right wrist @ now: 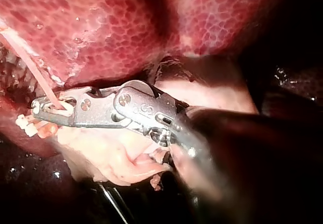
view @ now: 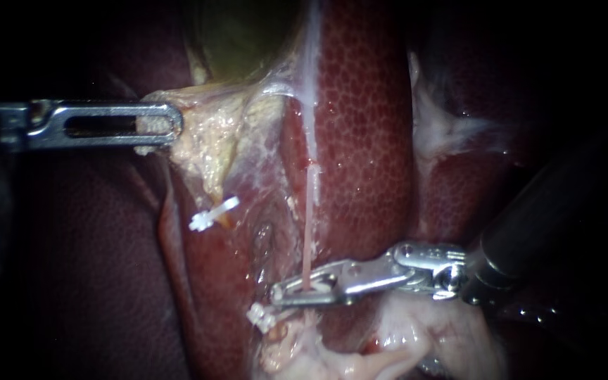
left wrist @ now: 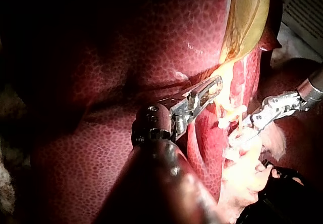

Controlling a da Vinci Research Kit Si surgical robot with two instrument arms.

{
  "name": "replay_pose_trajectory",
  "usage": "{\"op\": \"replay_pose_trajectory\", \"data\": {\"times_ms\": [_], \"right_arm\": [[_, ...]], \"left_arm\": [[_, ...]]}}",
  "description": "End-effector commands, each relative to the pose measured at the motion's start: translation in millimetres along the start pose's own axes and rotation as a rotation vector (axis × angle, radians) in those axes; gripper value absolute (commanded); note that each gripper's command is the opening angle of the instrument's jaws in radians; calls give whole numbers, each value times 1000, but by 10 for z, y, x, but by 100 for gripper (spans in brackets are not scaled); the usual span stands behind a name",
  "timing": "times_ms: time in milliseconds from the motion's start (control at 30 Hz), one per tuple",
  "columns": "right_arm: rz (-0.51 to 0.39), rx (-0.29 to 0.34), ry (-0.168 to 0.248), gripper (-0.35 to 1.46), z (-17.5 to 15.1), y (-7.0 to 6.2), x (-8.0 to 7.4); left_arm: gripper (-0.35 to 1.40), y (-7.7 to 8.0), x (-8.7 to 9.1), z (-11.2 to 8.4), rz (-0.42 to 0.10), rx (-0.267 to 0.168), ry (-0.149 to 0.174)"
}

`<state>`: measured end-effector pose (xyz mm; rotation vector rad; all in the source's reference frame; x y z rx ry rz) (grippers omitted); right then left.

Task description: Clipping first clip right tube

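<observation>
The left instrument (view: 167, 127) grips pale tissue (view: 205, 137); the right instrument (view: 302, 290) pinches the right tube (view: 309, 225) between narrow jaws. A clip (view: 260, 317) sits just beside.

Bright polished metal is shown by the slotted left instrument (view: 172, 128) and the right instrument (view: 281, 293), the latter on a dark matt shaft (view: 550, 211). The mottled dark-red liver (view: 367, 141) is seen wet and glossy. A small white ribbed clip (view: 212, 213) and a second white clip (view: 260, 318) look plastic. The pale yellow fatty tissue (view: 212, 141) is ragged, the thin pink tube (view: 307, 239) smooth.
</observation>
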<state>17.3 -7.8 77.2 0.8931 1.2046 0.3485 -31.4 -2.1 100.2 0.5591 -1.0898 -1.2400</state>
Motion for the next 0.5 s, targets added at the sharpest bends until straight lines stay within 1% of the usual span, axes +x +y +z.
{"op": "replay_pose_trajectory", "data": {"times_ms": [33, 333, 500], "right_arm": [[-1, 1, -2, -35, 0, 0, 0], [-5, 11, -5, -35, 1, -2, 0], [11, 20, -9, -35, 3, -2, -3]], "left_arm": [[-35, 0, 0, 0, 0, 0, 0], [-35, 0, 0, 0, 0, 0, 0], [-35, 0, 0, 0, 0, 0, 0]]}}
